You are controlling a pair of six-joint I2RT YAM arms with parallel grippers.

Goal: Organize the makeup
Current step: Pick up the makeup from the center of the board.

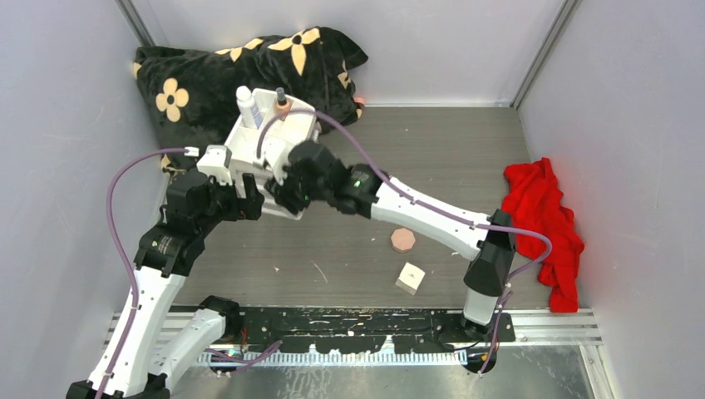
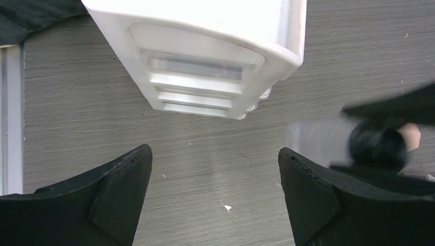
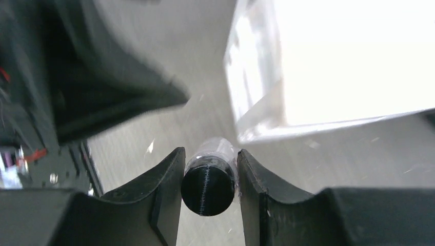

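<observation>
- right claw pinches a small round clear jar, black-capped, just beside the glossy white drawer box.
- left claw spread wide over the grey wood-grain bench.
- octagonal compact and white cube lie there.

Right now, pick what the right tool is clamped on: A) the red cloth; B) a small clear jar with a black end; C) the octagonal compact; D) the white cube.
B: the right wrist view shows the right tool closed on both sides of the small clear jar, while the white cube, octagonal compact and red cloth lie free.
</observation>
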